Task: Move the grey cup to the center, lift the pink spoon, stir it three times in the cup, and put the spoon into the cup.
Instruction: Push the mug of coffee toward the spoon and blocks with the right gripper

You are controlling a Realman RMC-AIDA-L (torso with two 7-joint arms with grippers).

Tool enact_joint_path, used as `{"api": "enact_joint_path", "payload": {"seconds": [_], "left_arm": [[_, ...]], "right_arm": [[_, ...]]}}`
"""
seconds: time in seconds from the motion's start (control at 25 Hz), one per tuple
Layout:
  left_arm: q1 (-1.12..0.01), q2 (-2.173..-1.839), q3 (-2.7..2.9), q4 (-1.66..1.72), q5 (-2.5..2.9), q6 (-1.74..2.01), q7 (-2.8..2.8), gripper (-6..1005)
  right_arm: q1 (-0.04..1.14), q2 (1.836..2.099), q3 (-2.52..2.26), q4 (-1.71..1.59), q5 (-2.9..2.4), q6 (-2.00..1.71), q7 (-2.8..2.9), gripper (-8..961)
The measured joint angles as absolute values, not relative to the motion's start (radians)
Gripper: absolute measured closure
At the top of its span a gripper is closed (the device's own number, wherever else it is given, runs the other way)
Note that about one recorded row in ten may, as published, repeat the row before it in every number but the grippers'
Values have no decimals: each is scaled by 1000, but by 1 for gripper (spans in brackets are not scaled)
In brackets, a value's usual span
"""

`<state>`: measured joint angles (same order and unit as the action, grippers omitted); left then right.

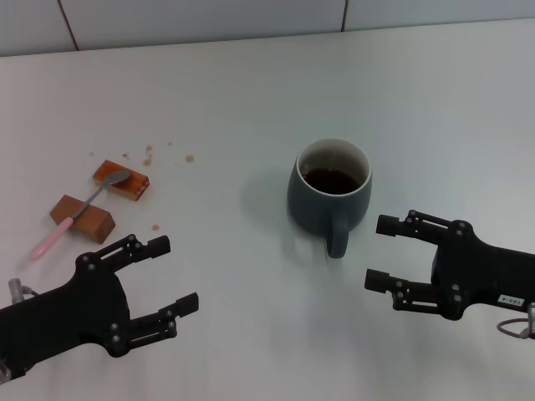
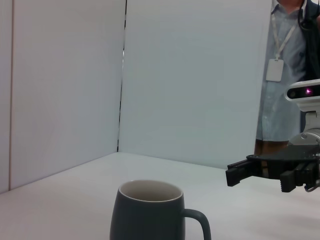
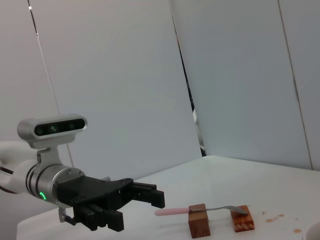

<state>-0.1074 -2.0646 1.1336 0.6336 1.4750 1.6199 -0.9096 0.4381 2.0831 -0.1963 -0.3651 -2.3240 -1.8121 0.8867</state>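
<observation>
Nearest, the left gripper [image 1: 174, 274] and right gripper [image 1: 383, 252] are held with jaws wide, empty, over the white surface [image 1: 209, 100]. Between and beyond them stands the rounded blue-grey ceramic cup [image 1: 329, 195]. The pink-handled metal spoon [image 1: 82, 210] is propped across two brown rectangular blocks [image 1: 122, 180], far left, well apart.

The grey cup [image 1: 330, 190] is standing mid-table with bare table [image 1: 251, 92] all around it, its handle [image 1: 337, 236] pointing toward the robot. The pink spoon [image 1: 81, 210] is lying bridged across two brown blocks [image 1: 100, 199], leaving a gap under its handle. Both open grippers, left [image 1: 167, 274] and right [image 1: 381, 252], are hovering apart from everything.
</observation>
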Motion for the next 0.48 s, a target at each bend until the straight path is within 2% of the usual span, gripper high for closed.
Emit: {"api": "enact_joint_path", "payload": {"seconds": [0.48], "left_arm": [[-107, -2066, 1134, 634, 1475, 1620, -910, 189]], "right_arm": [[439, 2083, -196, -365, -2324, -1813, 887, 159]]}}
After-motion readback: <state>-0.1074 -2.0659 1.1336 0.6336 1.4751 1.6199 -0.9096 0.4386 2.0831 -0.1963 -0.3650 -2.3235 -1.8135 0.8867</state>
